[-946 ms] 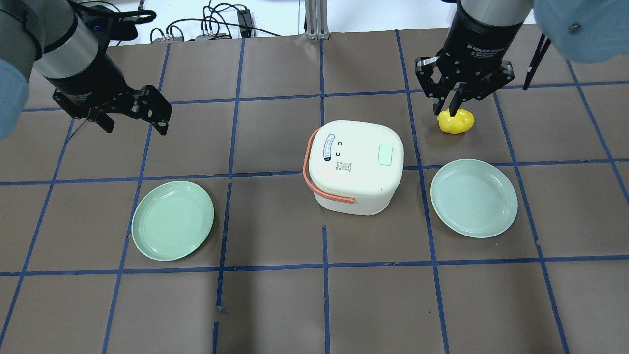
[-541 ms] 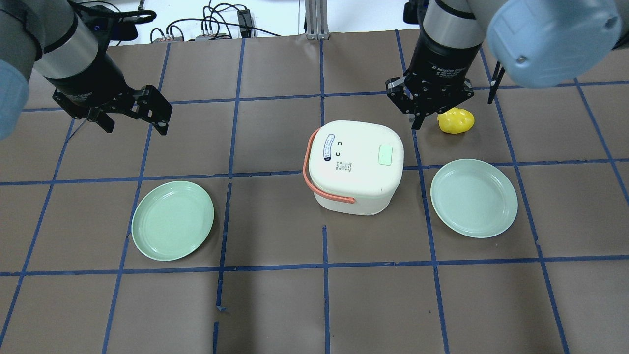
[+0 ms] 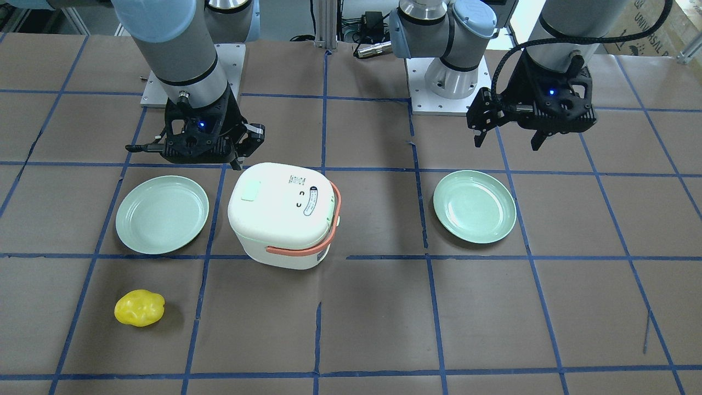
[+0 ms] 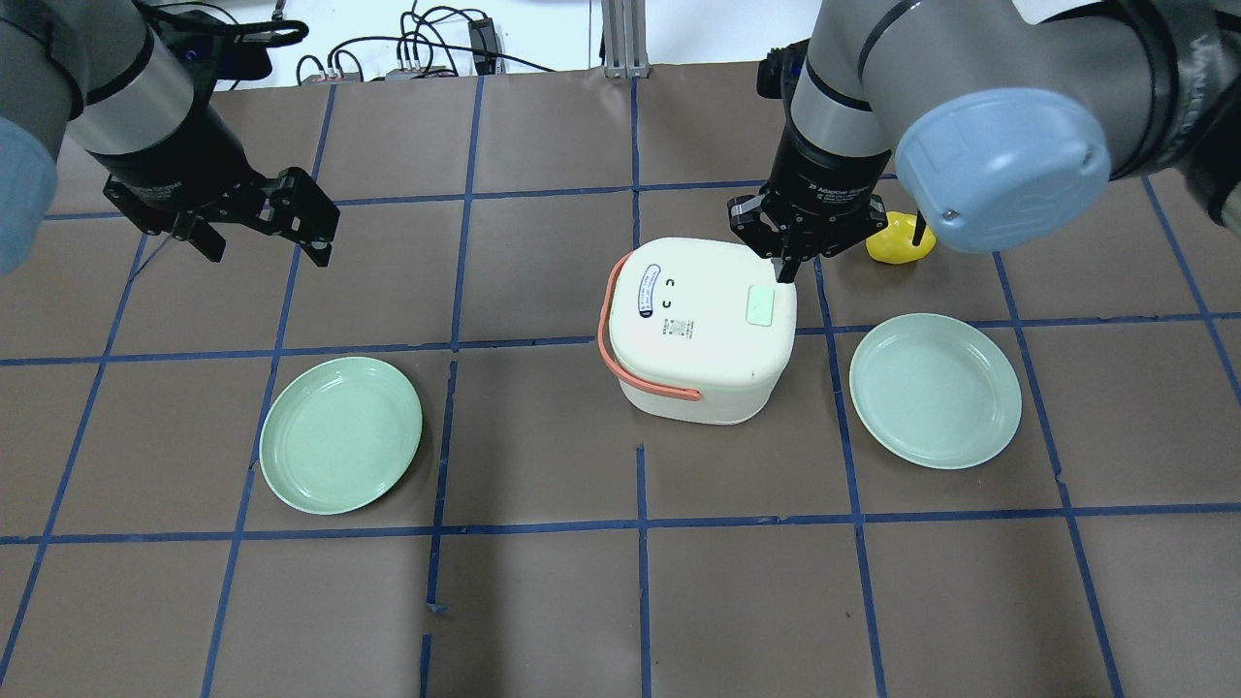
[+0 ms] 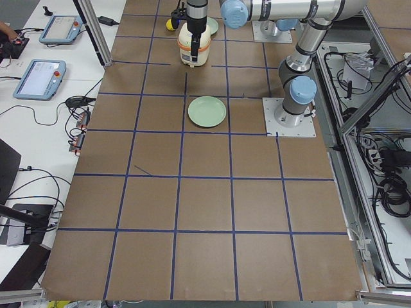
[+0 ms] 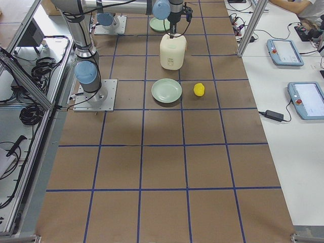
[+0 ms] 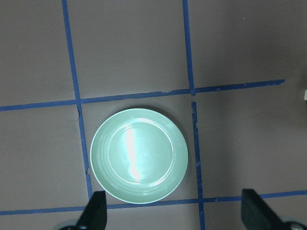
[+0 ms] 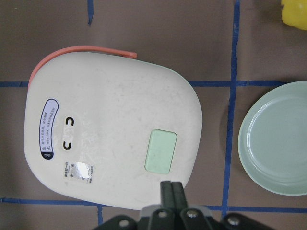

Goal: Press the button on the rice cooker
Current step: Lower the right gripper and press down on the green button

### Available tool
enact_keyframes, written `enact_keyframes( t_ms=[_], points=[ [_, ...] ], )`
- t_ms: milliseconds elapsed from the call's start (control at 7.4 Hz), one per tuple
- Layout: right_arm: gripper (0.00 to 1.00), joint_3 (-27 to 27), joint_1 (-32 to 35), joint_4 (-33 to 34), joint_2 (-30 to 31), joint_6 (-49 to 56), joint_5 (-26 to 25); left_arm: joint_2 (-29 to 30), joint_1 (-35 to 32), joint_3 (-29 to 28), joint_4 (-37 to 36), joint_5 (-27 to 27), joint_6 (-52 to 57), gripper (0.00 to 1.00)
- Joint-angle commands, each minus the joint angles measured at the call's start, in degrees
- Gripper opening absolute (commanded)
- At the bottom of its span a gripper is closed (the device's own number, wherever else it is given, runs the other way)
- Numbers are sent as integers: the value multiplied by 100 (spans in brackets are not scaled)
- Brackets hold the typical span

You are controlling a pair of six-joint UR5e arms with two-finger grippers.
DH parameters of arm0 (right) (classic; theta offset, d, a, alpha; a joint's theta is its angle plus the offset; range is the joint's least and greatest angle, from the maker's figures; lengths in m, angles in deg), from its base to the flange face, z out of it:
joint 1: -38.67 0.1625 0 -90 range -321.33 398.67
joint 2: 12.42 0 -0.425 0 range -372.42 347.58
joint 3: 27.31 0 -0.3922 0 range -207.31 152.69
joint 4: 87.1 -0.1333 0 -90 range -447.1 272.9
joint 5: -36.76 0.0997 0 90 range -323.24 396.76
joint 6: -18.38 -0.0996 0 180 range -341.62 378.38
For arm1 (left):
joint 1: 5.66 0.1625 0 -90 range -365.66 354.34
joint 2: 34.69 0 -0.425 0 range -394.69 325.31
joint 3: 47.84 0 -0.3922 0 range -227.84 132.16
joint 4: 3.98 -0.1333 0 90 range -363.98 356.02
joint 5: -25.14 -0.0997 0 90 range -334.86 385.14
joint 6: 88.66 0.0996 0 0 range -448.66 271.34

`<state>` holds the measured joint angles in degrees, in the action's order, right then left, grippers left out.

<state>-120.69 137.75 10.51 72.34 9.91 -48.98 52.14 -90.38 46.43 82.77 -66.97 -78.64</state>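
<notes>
Right hand [image 4: 785,273]: hangs over the rice cooker [image 4: 698,330], fingers pinched together and empty, tips above the lid just beside the pale green button [image 8: 160,151]. Cannot tell whether the tips touch the lid.

Left hand [image 4: 270,257]: spread wide and empty, held in the air well off toward the table's left end, looking down on a green plate [image 7: 139,155].

Rice cooker: sits upright with lid closed, about midway between the robot's edge and the operators' edge, orange handle [image 4: 606,334] lying down around the side toward the left end.

Second green plate [image 4: 935,390]: lies just beside the cooker, toward the right end.

Yellow lump [image 3: 139,308]: rests nearer the operators' edge, beyond that second plate and apart from it.
</notes>
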Motion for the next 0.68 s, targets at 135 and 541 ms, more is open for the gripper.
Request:
enact_keyframes(
  t_ms=[135,541],
  points=[
    [6,-259,6,362,-39,-407,5,0,0,-4,0,0,0,100],
    [6,-268,15,504,-267,-875,14,0,0,5,0,0,0,100]
  ],
)
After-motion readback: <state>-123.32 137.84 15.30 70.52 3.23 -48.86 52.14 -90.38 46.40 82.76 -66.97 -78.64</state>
